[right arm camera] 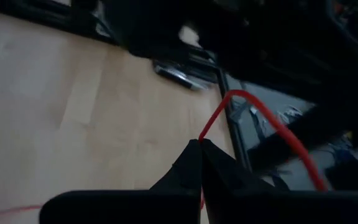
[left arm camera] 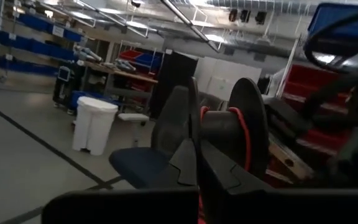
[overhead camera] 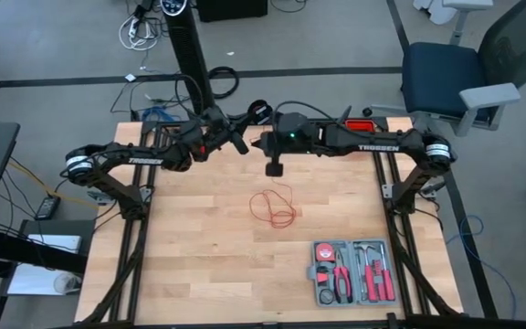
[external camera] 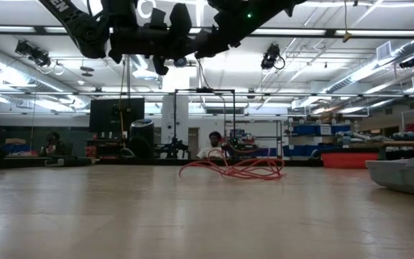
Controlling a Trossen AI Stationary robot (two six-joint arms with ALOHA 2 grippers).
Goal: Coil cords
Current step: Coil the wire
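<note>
High view: we see the red cord (overhead camera: 275,206) lying loose mid-table, bare wood around it, the tool case (overhead camera: 352,271) well apart near the front edge. Right gripper (right arm camera: 201,144) pinches a cord strand; left gripper (left arm camera: 197,149) is closed, raised at the back.

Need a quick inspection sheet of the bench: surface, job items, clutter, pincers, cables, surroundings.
Surface: wooden table, bare around the work.
Job's things: red cord lying in loose loops mid-table, not a tidy coil; a strand also runs up to each pincer.
Clutter: open grey tool case with red-handled tools at the near right corner.
Grippers: left pincer and right pincer both raised above the table's far edge, the left shut on the rim of a black spool with red cord on it, the right on the red cord.
Cables: black robot cables on the floor behind the table.
Surroundings: blue office chair at the far right; shelving and a seated person beyond.
</note>
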